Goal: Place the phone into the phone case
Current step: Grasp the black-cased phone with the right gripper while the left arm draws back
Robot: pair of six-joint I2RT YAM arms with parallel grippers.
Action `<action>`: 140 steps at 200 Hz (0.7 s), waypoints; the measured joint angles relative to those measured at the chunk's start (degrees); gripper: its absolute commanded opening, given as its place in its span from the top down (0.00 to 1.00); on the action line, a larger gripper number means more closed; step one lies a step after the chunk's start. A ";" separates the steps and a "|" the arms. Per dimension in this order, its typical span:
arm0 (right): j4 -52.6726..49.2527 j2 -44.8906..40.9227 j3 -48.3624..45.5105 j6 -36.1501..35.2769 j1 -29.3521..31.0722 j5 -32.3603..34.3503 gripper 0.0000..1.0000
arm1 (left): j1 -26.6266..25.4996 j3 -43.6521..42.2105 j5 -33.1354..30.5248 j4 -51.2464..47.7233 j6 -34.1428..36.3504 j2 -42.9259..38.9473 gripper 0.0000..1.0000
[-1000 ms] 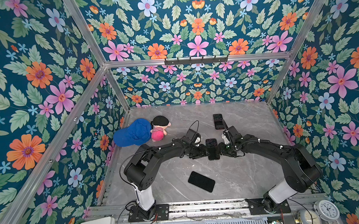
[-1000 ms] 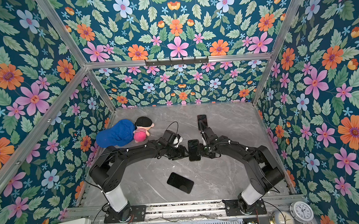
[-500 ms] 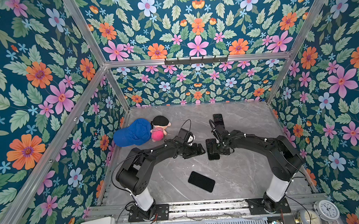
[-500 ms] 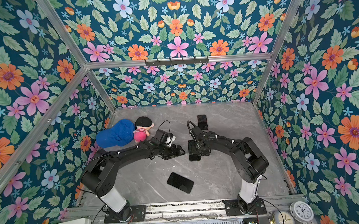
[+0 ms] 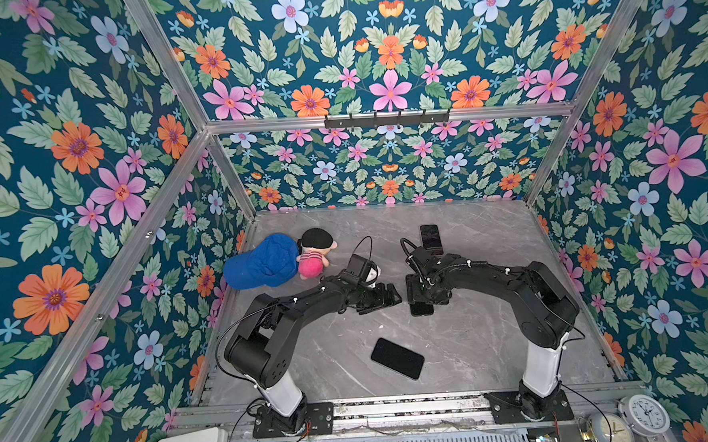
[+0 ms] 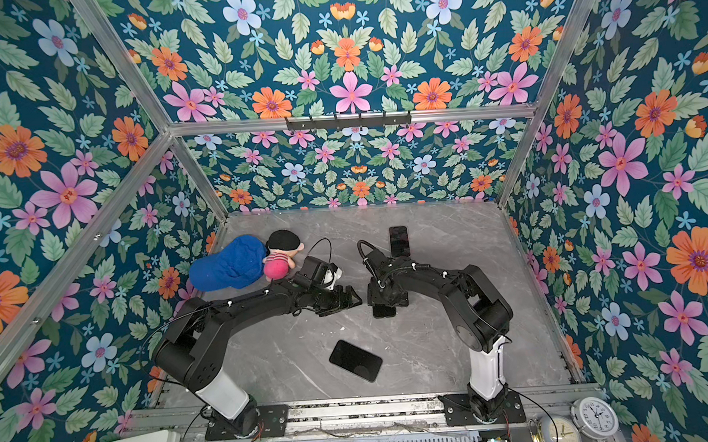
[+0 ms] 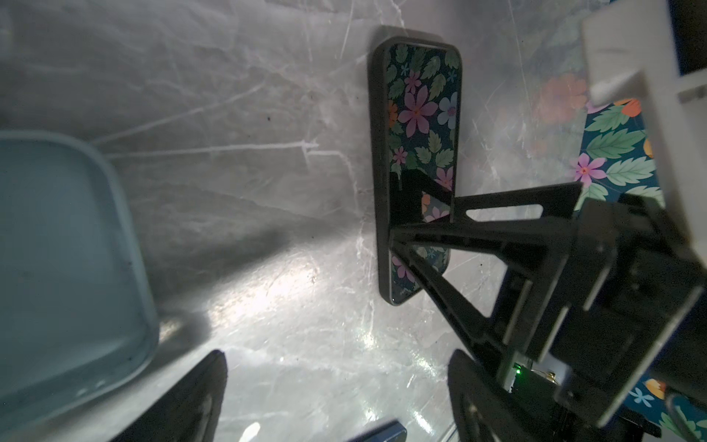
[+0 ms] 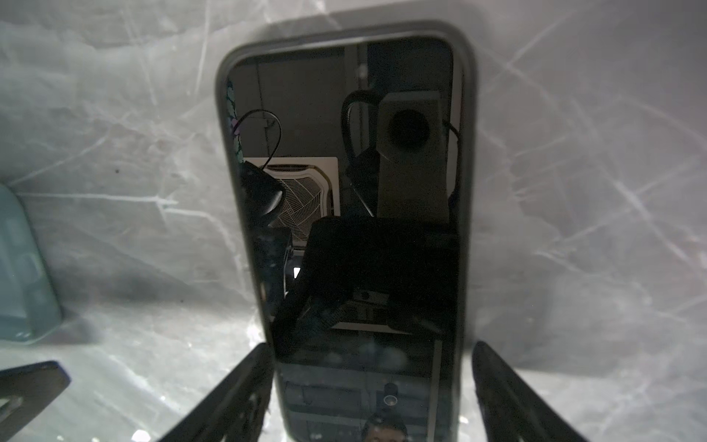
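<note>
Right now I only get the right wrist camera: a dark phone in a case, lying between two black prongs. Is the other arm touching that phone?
Observer: No. In both top views the left gripper sits open just to the left of the cased phone, with a gap between them.
Operator: Is that the only phone in there?
Observer: No. A second phone lies flat beyond the right gripper, toward the back wall.
</note>
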 measured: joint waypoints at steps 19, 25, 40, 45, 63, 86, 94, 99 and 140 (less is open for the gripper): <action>-0.98 1.09 1.42 0.11 0.70 0.96 0.16 | 0.00 -0.02 0.00 0.02 0.00 0.00 0.08; -1.42 1.46 1.90 0.22 0.92 1.29 0.16 | 0.00 -0.02 0.00 0.02 0.00 0.00 0.08; -2.56 2.40 3.13 0.24 1.38 2.23 0.16 | 0.00 -0.04 0.00 0.02 0.00 -0.02 0.07; -2.99 2.73 3.54 0.26 1.53 2.64 0.16 | 0.00 -0.04 -0.02 0.02 0.00 -0.02 0.07; -4.11 3.74 4.70 0.50 1.88 3.45 0.17 | 0.00 -0.15 -0.02 0.00 0.00 -0.04 0.07; -5.73 4.81 6.05 1.14 1.99 4.50 0.20 | 0.00 -0.22 -0.02 0.04 0.00 -0.15 0.07; -6.16 5.05 6.40 1.33 1.97 4.66 0.21 | 0.00 -0.24 -0.02 0.04 0.00 -0.15 0.07; -6.27 5.16 6.51 1.42 1.97 4.70 0.22 | 0.00 -0.24 -0.02 0.02 0.00 -0.15 0.07; -6.69 5.16 6.69 1.51 1.99 5.16 0.26 | 0.00 -0.24 -0.02 0.04 0.00 -0.15 0.07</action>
